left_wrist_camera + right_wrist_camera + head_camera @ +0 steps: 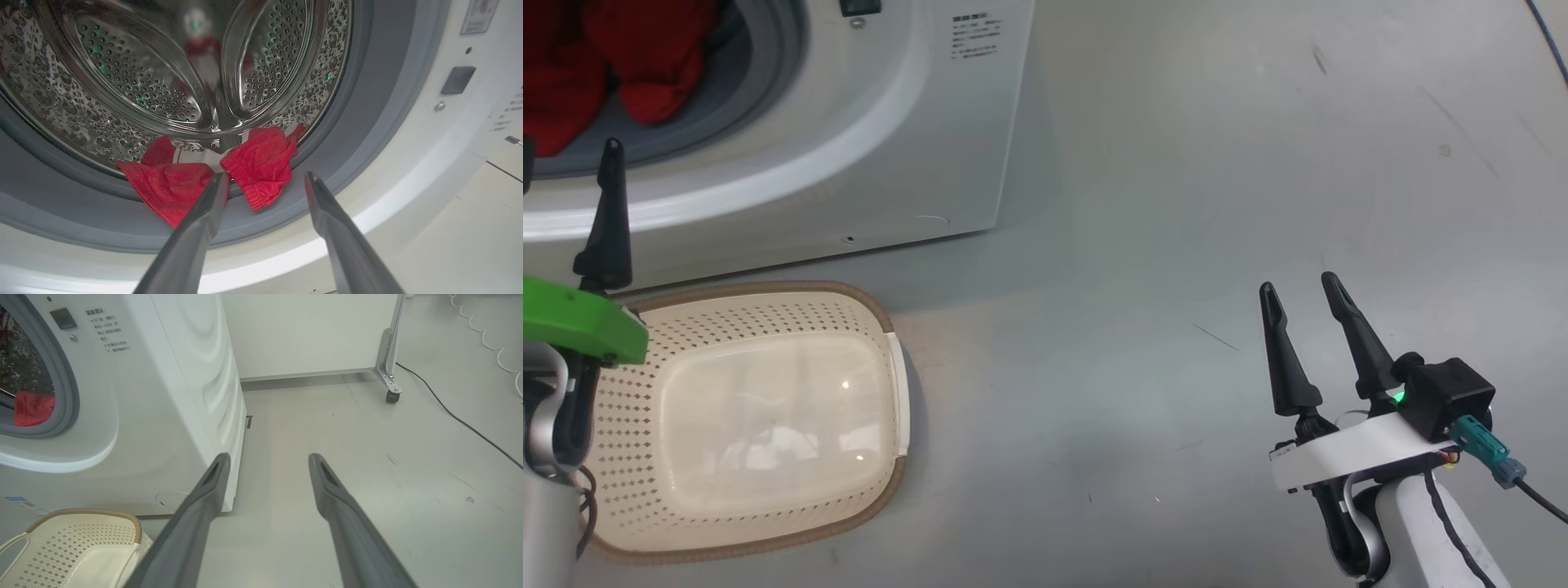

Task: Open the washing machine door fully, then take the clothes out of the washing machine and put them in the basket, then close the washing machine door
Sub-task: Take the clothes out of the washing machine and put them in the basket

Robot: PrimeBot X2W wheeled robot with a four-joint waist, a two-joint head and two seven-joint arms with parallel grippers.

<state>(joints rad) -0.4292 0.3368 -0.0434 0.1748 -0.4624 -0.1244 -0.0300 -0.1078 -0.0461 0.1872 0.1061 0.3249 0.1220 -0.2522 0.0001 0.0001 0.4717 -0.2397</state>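
Note:
The white washing machine (pixel 915 122) stands at the upper left with its round mouth uncovered; the washing machine door is out of view. Red clothes (pixel 645 65) lie at the front of the steel drum and hang over the grey rubber rim (pixel 347 155). My left gripper (pixel 266 176) is open just in front of the clothes (pixel 261 163), fingers spread and touching nothing. In the head view the left gripper (pixel 568 151) sits at the mouth's lower edge. The cream basket (pixel 849 298) is empty on the floor below the machine. My right gripper (pixel 1298 283) hangs open over bare floor, far right.
The machine's side panel (pixel 196 375) runs back to a white wheeled panel (pixel 310 330) with a caster (pixel 392 396). A black cable (pixel 457 416) crosses the grey floor at the right. The basket rim (pixel 81 512) sits at the machine's front corner.

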